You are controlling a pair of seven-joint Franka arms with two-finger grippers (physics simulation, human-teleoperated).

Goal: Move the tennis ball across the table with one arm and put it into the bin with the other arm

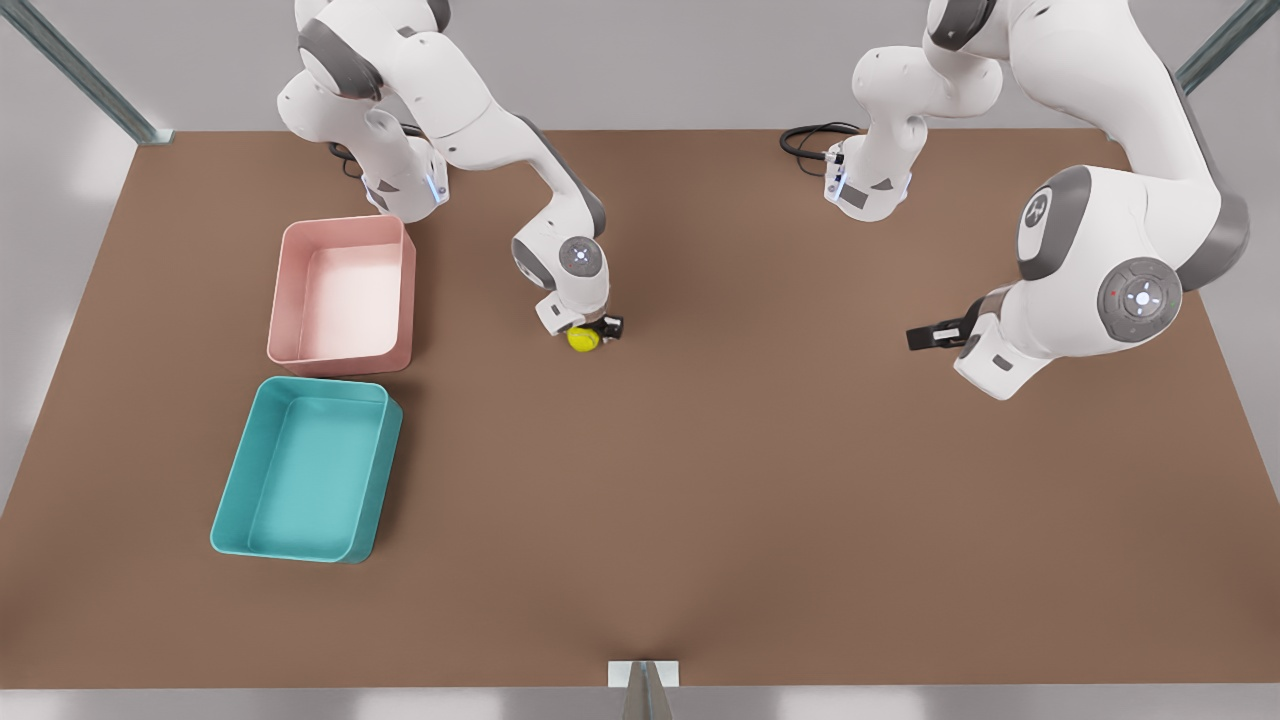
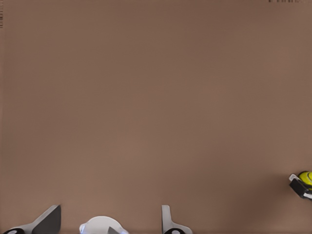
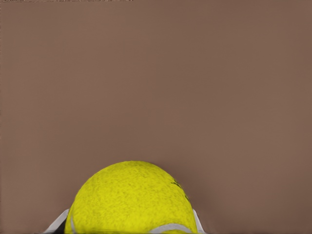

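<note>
The right gripper (image 1: 592,332), fingers clamped on the tennis ball (image 1: 583,339) near the tabletop's middle toward the far edge, should keep that grip and lift clear before heading for the teal bin (image 1: 232,497), while the left gripper (image 1: 925,336) waits spread apart.

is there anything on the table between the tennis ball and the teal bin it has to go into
Nothing visible. The small yellow-green tennis ball sits between the right gripper's fingers mid-table; bare brown table runs from there to the teal rectangular plastic bin. The pale pink plastic tub lies beside that path, not across it. The left gripper waits open, far off.
</note>
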